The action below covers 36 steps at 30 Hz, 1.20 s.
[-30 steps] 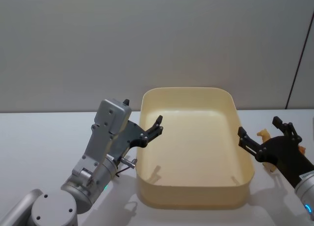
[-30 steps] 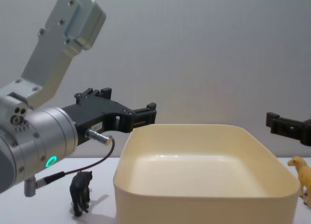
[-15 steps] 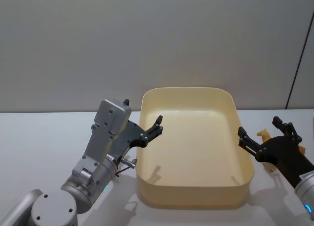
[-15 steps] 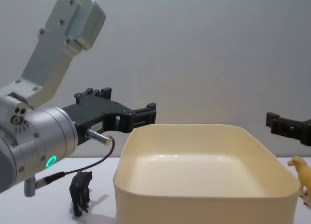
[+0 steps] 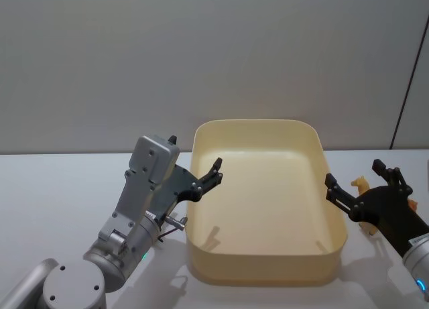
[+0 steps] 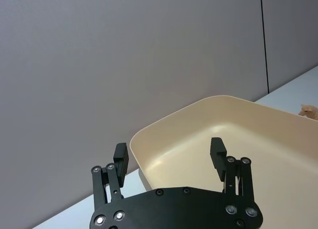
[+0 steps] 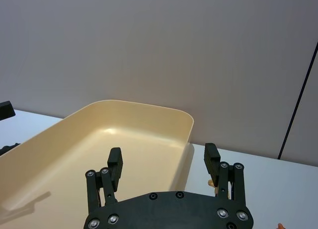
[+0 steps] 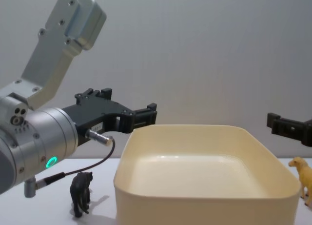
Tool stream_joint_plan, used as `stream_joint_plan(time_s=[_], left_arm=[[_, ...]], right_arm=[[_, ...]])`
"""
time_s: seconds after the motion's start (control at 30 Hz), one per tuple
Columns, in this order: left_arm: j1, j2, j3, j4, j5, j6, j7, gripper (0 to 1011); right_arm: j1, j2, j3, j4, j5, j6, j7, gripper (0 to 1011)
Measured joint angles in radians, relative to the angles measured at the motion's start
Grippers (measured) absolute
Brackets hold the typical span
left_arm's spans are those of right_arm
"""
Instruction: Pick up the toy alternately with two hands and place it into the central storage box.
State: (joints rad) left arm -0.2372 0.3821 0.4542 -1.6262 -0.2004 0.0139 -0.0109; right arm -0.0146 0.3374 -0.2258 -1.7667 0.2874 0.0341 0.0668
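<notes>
Two claws hover at either side of the cream storage box [image 5: 261,272], which sits on the white bench [image 5: 53,188]. The left claw [image 6: 169,150] is spread, pinching nothing, at the box's left rim; a black animal figure [image 8: 81,193] stands below its arm (upright, just beside the box). The right claw [image 7: 163,155], likewise spread, hangs by the right wall near a yellow animal figure [image 8: 303,178].
</notes>
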Motion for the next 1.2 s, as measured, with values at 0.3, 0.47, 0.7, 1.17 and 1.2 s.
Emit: stream_joint_plan(time_s=[0.3, 0.47, 0.7, 1.17, 1.2], left_arm=[[0.0, 0.0, 0.0, 0.0, 0.0, 0.0, 0.0, 1001], [0.0, 0.0, 0.0, 0.0, 0.0, 0.0, 0.0, 1001], [0.0, 0.0, 0.0, 0.0, 0.0, 0.0, 0.0, 1001], [0.0, 0.0, 0.0, 0.0, 0.0, 0.0, 0.0, 1001], [0.0, 0.0, 0.0, 0.0, 0.0, 0.0, 0.0, 1001]], right_arm=[[0.0, 0.0, 0.0, 0.0, 0.0, 0.0, 0.0, 1001], [0.0, 0.0, 0.0, 0.0, 0.0, 0.0, 0.0, 1001], [0.0, 0.0, 0.0, 0.0, 0.0, 0.0, 0.0, 1001], [-0.002, 0.004, 0.003, 0.0, 0.0, 0.0, 0.0, 1001], [-0.005, 0.007, 0.006, 0.0, 0.0, 0.001, -0.001, 1001]])
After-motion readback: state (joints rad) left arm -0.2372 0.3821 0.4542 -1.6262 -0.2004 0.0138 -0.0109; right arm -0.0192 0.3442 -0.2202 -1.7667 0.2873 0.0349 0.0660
